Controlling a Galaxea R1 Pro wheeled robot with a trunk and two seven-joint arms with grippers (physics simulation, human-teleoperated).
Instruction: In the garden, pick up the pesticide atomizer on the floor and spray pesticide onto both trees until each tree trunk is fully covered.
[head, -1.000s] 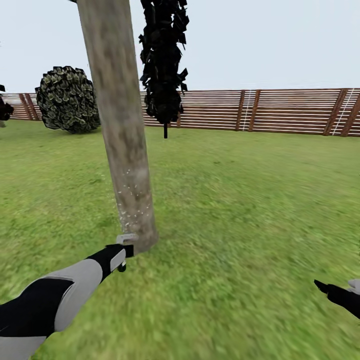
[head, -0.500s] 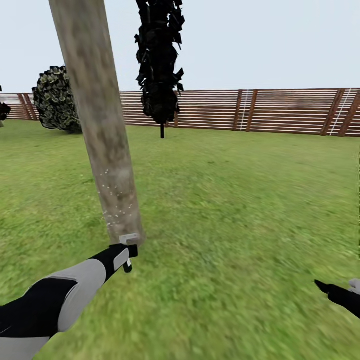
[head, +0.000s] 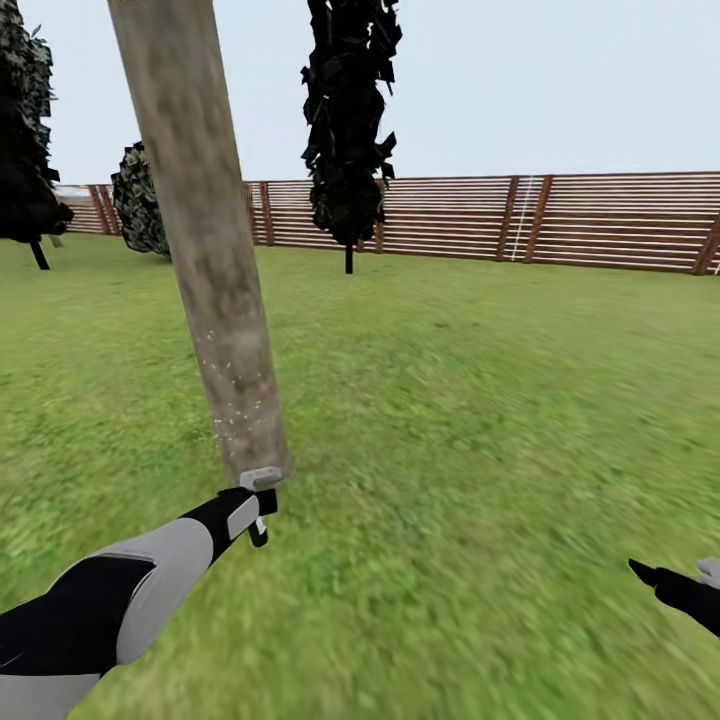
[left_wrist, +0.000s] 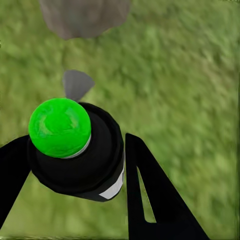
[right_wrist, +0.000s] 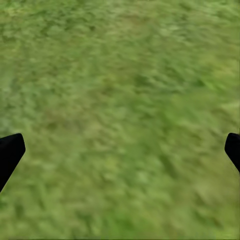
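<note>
My left tool (head: 258, 500) grips the sprayer (left_wrist: 75, 150) near the trunk (head: 215, 300), speckles (head: 235, 400) only low down, so next I aim higher; right tool (right_wrist: 120, 145) wide, empty.

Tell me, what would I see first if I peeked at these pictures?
Probably the thick pale tree trunk leaning up at the head view's left, with whitish pesticide speckles low on it. Just below its base, the left gripper holds the pesticide atomizer, whose bright green knob glows in the left wrist view. Behind runs a brown slatted fence.
</note>
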